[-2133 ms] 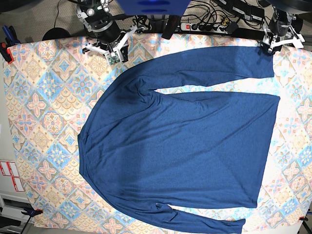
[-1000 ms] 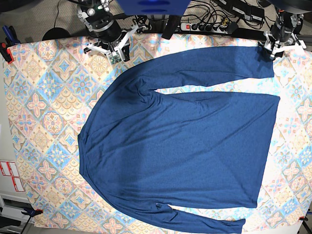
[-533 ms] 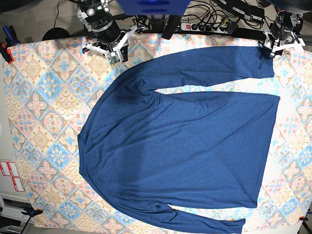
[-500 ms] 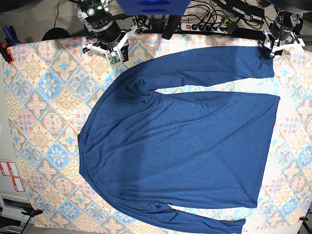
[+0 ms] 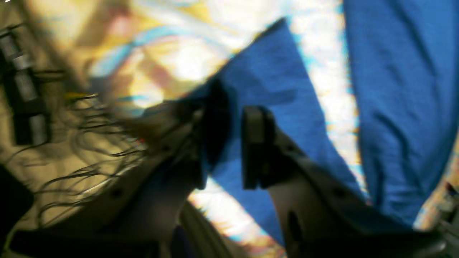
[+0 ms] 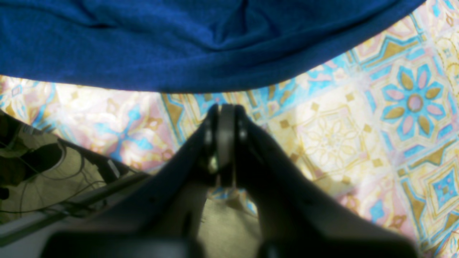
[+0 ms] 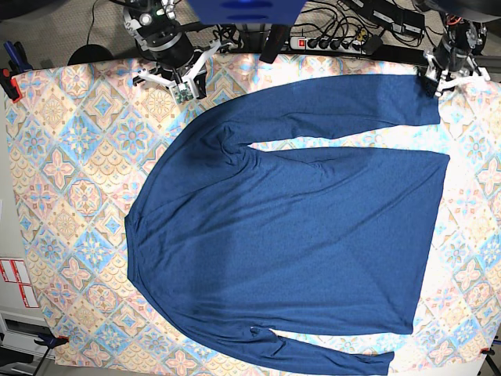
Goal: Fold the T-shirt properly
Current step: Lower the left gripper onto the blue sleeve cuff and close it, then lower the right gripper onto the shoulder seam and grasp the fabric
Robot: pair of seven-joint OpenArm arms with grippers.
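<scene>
The T-shirt [image 7: 297, 227] lies spread flat on the patterned cloth, dark navy, collar toward the left and hem toward the right. One long sleeve runs along the far edge to the upper right. My left gripper [image 7: 437, 83] stands at that sleeve's cuff. In the blurred left wrist view its jaws [image 5: 233, 143] show a narrow gap, open, straddling the corner of the blue cuff [image 5: 272, 82]. My right gripper [image 6: 222, 111] is shut on nothing. It hangs over bare cloth just short of the shirt's edge [image 6: 179, 46], near the far left shoulder [image 7: 178, 88].
A colourful tiled tablecloth [image 7: 70, 172] covers the table. Cables and a power strip [image 7: 329, 43] lie behind the far edge. Clamps [image 7: 9, 82] hold the cloth at the left. The other sleeve [image 7: 337, 359] lies along the near edge.
The left gripper's jaws have narrowed around the cuff corner at the upper right. The shirt and the right arm have not moved.
</scene>
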